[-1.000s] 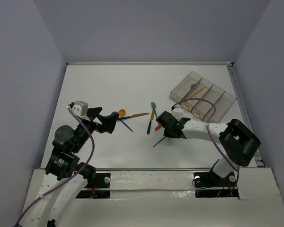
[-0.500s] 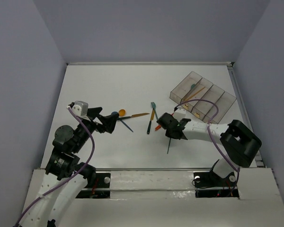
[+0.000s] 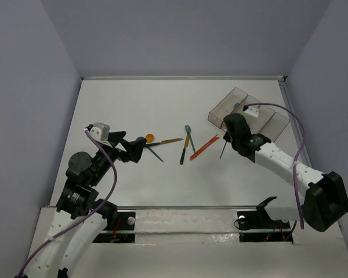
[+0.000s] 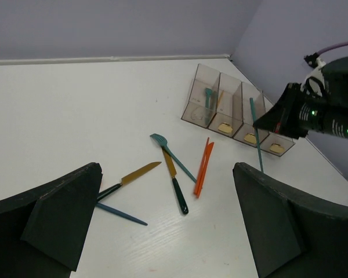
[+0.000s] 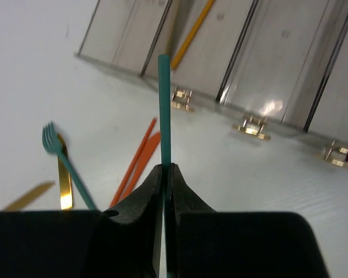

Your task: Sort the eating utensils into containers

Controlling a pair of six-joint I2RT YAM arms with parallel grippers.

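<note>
**Right gripper** [image 5: 164,169]: jaws pinched nearly together on the slim shaft of a teal utensil [image 5: 163,110]. Which kind of utensil it is cannot be told. In the top view the gripper sits at 3 o'clock from the middle of the table [image 3: 133,104], at the 8 o'clock side of the bins [image 3: 219,110]. The utensil trails from the jaws toward 7 o'clock. In the right wrist view its free end points at 12 o'clock, toward the bins' near walls.

**Left gripper** [image 3: 136,149]: fingers [image 4: 64,214] spread wide with nothing between them. It sits at 9 o'clock from the table's middle.

**Bins:** four smoky bins joined in a row, at 2 o'clock on the table. The bin at the 10 o'clock end holds a teal piece [image 4: 209,95]. The next bin holds an orange utensil [image 5: 191,32].

**Loose utensils on the table, around its middle:**
- Orange pair [image 4: 203,165]: two pieces side by side and touching, between the fork and the held utensil.
- Teal fork [image 4: 171,152]: crosses the knife [image 4: 175,182], which has a gold blade and a dark handle.
- Second knife [image 4: 127,176]: same colours, at 9 o'clock from the fork.
- Blue utensil [image 4: 120,213]: just beside the second knife's handle, near the left gripper.
- Orange spoon [image 3: 149,138]: its bowl lies at 12 o'clock from the second knife.
</note>
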